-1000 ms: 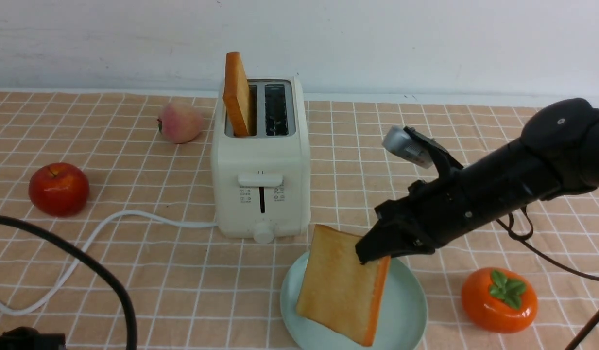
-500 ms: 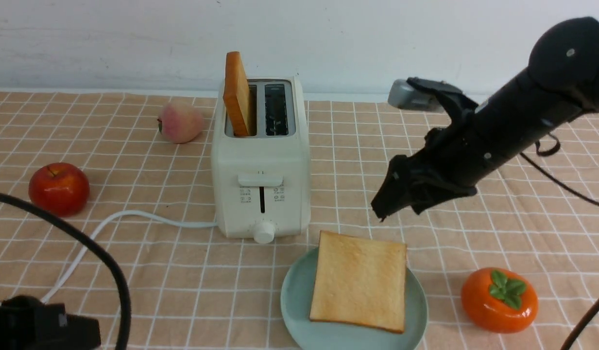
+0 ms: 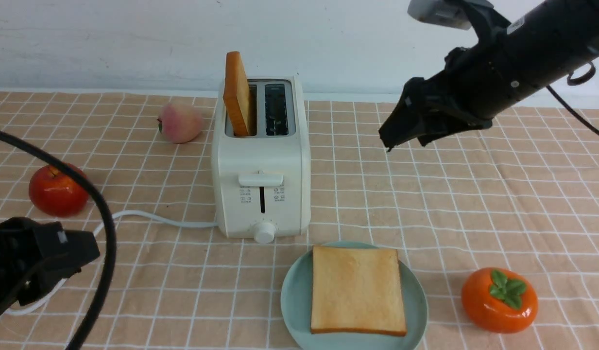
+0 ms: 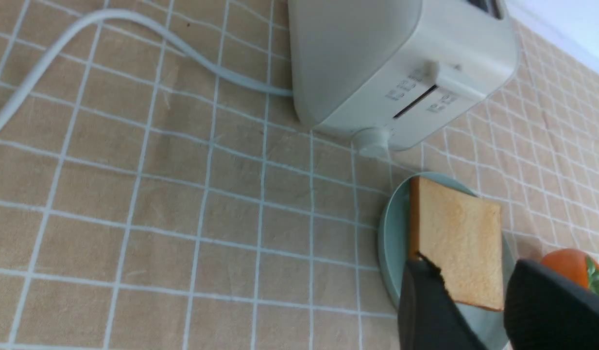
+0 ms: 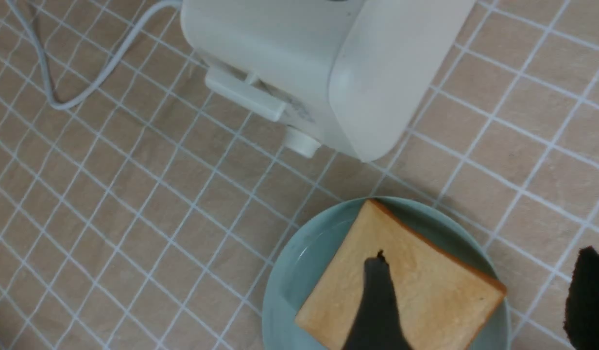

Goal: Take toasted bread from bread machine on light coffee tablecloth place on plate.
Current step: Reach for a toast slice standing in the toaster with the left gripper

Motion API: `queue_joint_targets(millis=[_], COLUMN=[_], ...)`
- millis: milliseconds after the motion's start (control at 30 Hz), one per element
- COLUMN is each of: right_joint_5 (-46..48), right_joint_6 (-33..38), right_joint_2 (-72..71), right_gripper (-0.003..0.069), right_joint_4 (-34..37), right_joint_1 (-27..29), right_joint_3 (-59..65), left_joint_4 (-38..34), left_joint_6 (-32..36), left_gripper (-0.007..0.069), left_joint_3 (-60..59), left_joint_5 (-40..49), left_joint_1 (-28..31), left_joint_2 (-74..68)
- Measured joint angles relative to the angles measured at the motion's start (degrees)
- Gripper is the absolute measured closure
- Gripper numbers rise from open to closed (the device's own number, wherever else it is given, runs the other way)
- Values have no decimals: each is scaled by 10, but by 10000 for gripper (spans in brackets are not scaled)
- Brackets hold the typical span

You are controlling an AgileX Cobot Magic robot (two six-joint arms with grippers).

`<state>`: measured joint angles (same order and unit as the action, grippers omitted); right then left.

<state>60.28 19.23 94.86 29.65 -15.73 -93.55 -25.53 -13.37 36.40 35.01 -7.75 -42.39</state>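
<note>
— Where is the toast seen?
— One slice [image 3: 358,290] is laid flat on the plate [image 3: 292,311]; another [image 3: 237,97] is held upright in the toaster's [image 3: 260,160] left slot.
— Is anything gripped?
— Nothing; the right end effector [image 5: 479,301] and left end effector [image 4: 467,267] are both parted.
— What else is seen?
— The persimmon [image 3: 499,300] is set beside the plate; the apple [image 3: 59,190] is partly hidden by a black cable [image 3: 105,228].

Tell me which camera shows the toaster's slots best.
Front view: both slots of the toaster show, toast standing in one. Left wrist view catches only a slot's edge; right wrist view crops them almost entirely.
</note>
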Motion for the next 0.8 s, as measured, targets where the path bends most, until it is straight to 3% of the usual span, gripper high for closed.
queue_joint_targets(millis=[200, 467, 700, 800], right_joint_5=[-28, -151, -162, -162], right_joint_6=[-27, -42, -55, -66], right_joint_2=[-54, -133, -167, -173], right_gripper=[190, 191, 191, 192], right_joint_4=[-45, -60, -61, -61], right_joint_1=[0, -20, -22, -22], right_joint_3=[29, 195, 238, 238], left_joint_4=[29, 57, 113, 141], left_joint_6=[6, -35, -54, -45], left_gripper=[386, 351, 230, 151], left_joint_3=[0, 54, 227, 358], left_joint_5=[11, 9, 40, 86], left_joint_1=[-35, -69, -69, -95], left_joint_2=[-32, -72, -189, -295])
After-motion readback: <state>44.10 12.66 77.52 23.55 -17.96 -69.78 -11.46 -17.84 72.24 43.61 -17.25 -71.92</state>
